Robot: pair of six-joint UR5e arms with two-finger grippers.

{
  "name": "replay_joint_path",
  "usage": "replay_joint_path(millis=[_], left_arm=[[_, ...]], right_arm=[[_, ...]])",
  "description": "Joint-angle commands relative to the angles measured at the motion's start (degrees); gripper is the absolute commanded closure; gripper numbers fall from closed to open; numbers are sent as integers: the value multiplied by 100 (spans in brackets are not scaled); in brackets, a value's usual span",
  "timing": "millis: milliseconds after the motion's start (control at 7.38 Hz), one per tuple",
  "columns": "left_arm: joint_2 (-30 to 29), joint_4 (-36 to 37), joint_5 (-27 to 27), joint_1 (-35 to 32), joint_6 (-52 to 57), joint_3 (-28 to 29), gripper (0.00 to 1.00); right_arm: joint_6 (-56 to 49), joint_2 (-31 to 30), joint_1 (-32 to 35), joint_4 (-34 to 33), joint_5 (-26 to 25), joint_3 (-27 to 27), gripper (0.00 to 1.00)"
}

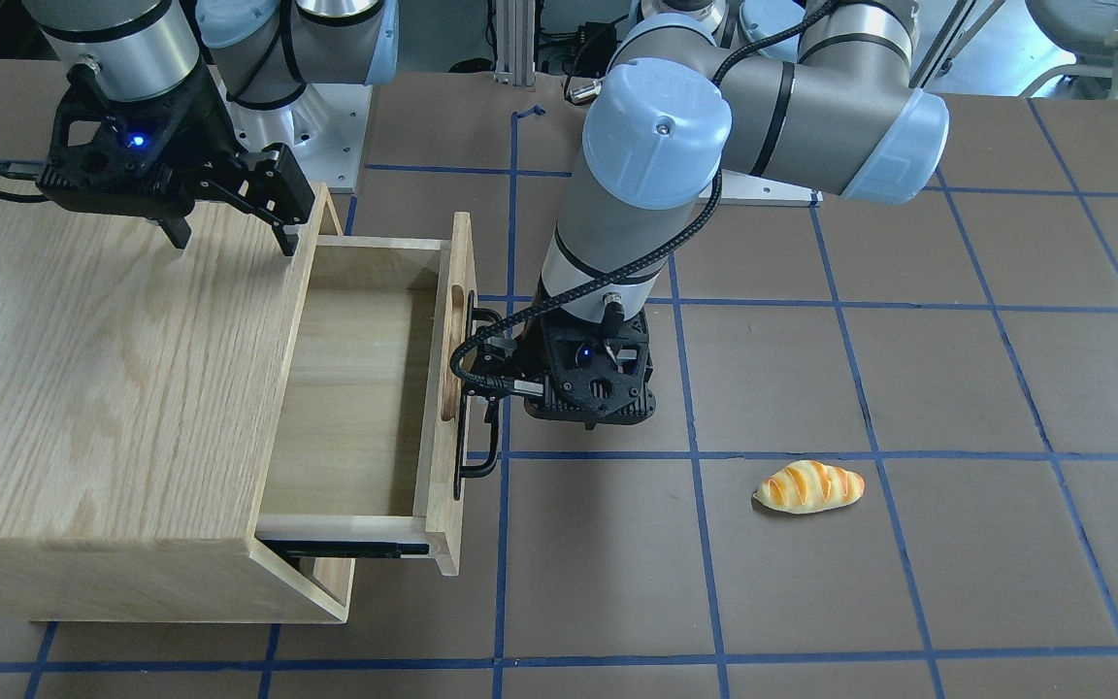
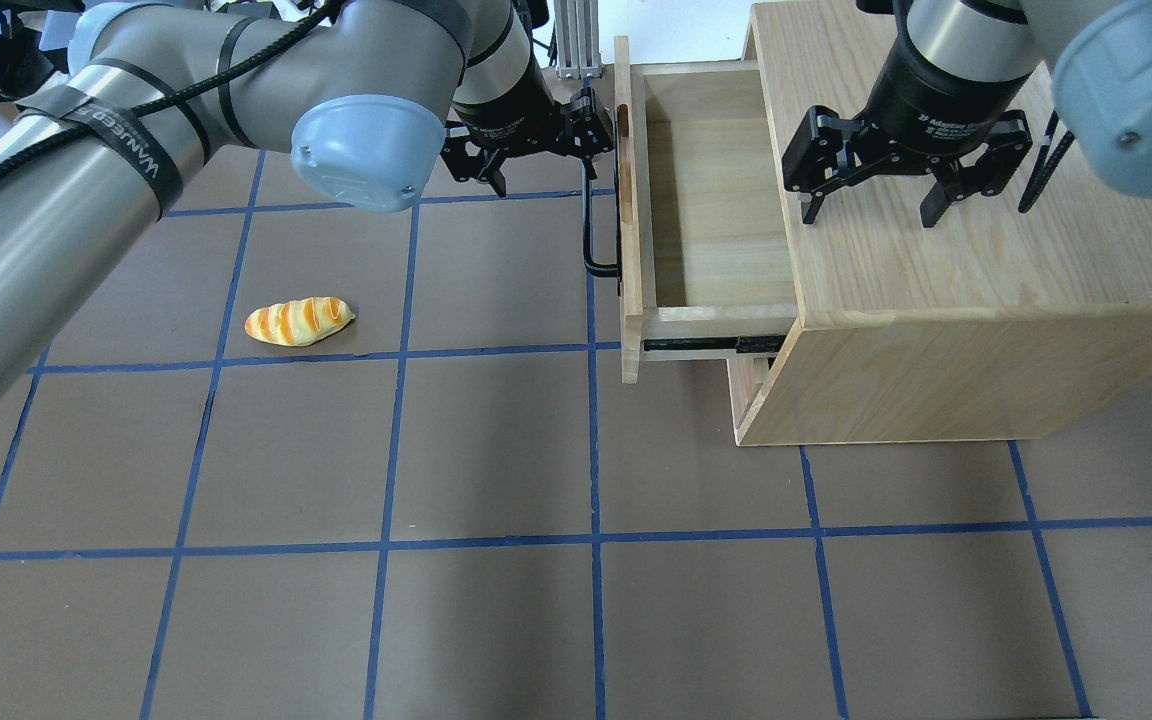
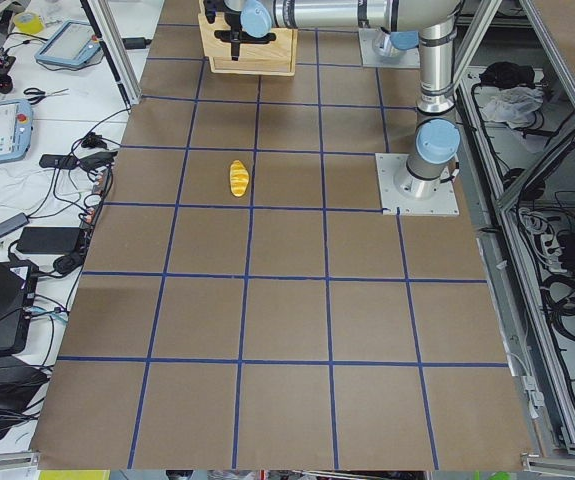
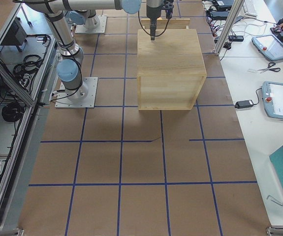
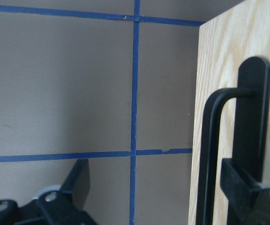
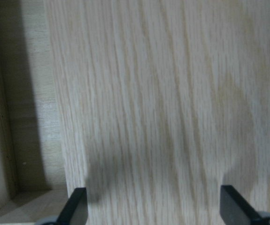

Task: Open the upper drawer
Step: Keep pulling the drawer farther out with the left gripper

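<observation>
Clock directions follow the overhead view. The upper drawer [image 2: 721, 220] stands drawn well out of the cabinet [image 2: 986, 270] toward 9 o'clock. Its bare floor is exposed, and a black slide rail [image 2: 706, 343] shows along its 6 o'clock side. The left gripper [image 5: 156, 171] is at the drawer front with its fingers spread wide. The black bar handle [image 5: 209, 154] runs between them, close beside the finger [image 5: 247, 187] nearer the panel, and is not clamped. The right gripper [image 2: 871, 205], at 3 o'clock of the drawer, hangs over the cabinet top near its edge, fingers wide apart and holding nothing. A bread roll [image 2: 298, 322] lies on the table [image 2: 496, 620] between 8 and 9 o'clock of the handle, well apart from it.
</observation>
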Motion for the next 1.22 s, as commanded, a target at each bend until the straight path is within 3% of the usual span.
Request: replay_joint_path(millis=[0, 1084], left_arm=[[-6, 0, 27, 10, 60, -11, 0], [47, -35, 422, 89, 490, 15, 0]], right_arm=[[0, 0, 0, 0, -1, 0, 0], [0, 0, 0, 0, -1, 0, 0]])
